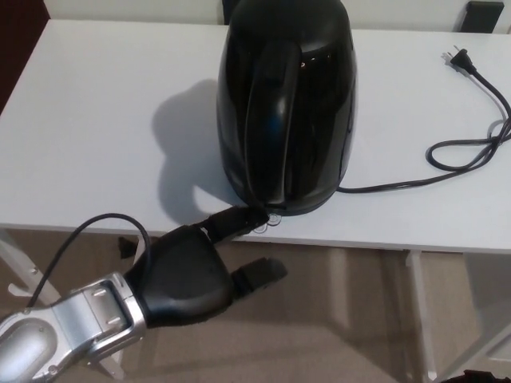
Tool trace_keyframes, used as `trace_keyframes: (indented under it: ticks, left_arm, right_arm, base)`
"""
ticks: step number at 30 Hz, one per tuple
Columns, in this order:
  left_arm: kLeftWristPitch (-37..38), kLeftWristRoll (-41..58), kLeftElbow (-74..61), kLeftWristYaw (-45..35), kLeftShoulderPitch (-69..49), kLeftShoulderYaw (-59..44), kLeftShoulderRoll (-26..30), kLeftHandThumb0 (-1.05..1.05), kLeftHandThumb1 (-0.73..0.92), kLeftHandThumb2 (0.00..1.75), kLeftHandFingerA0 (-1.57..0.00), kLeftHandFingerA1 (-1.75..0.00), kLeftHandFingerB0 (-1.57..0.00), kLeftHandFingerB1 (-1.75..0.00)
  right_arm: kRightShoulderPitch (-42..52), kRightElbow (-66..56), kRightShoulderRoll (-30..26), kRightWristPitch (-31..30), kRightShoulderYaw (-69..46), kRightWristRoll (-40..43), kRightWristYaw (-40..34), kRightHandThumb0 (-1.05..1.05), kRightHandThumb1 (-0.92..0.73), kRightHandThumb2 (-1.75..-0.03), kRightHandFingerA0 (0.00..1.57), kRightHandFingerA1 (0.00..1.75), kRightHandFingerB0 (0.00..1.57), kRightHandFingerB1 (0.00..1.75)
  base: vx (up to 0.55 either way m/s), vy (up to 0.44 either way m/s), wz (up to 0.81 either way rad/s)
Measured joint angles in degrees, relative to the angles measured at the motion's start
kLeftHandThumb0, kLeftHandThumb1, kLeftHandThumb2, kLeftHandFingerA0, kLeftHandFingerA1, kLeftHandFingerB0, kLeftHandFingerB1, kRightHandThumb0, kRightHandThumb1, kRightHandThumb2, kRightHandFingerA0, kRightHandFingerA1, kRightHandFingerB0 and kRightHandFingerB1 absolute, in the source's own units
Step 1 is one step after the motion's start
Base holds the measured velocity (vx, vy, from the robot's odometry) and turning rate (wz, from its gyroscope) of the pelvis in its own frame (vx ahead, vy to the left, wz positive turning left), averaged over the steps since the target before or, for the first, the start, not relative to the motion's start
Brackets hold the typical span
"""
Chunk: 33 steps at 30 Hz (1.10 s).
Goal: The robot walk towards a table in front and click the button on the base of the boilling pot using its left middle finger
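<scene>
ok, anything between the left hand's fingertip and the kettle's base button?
Nothing. In the head view the left hand has a fingertip right at the button of the kettle.
</scene>
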<state>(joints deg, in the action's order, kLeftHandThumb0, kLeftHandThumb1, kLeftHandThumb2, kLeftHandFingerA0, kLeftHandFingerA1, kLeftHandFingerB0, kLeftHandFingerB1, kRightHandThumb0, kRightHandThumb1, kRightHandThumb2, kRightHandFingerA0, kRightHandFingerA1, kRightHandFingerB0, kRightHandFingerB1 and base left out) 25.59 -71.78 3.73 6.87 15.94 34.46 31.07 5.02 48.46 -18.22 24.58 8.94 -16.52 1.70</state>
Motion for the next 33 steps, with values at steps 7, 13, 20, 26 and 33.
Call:
trace_keyframes:
  ticks: [7,13,20,26,33]
  left_arm:
    - [-0.58,-1.10,0.95,0.70,0.94,0.88,-0.46,-0.31,0.45,0.97,0.00,-0.48,0.00,-0.47]
    - [-0.75,-1.16,1.56,0.50,1.54,0.99,-1.50,-0.30,0.45,0.96,0.00,-0.48,0.00,-0.47]
    - [-0.97,-1.21,2.74,-0.35,1.65,1.23,-1.68,-0.47,0.56,0.58,-0.19,-0.28,-0.16,-0.27]
    - [-1.24,-1.18,5.10,-0.24,1.69,1.33,-1.90,-0.52,0.53,0.68,-0.15,-0.33,-0.14,-0.33]
    - [-2.01,-1.24,6.66,-0.31,1.82,1.63,-2.19,-0.52,0.52,0.67,-0.16,-0.33,-0.15,-0.33]
  right_arm:
    - [-0.18,0.27,0.00,0.11,0.19,0.00,0.02,-0.52,-0.65,-0.59,0.77,0.42,0.58,0.37]
    - [-0.26,0.23,-0.02,0.05,0.64,-0.15,0.02,-0.50,-0.64,-0.59,0.78,0.42,0.60,0.38]
    - [-0.30,0.17,-0.01,0.02,0.67,-0.05,0.29,-0.49,-0.65,-0.59,0.79,0.42,0.61,0.38]
    - [-0.94,0.16,-0.01,-0.06,0.74,-0.06,0.61,-0.49,-0.64,-0.60,0.77,0.43,0.62,0.39]
    - [-1.70,0.55,-0.02,-0.26,0.87,-0.07,0.90,-0.50,-0.64,-0.59,0.78,0.42,0.61,0.38]
  base:
    - [0.00,0.000,0.00]
    - [0.00,0.000,0.00]
    - [0.00,0.000,0.00]
    - [0.00,0.000,0.00]
    - [0.00,0.000,0.00]
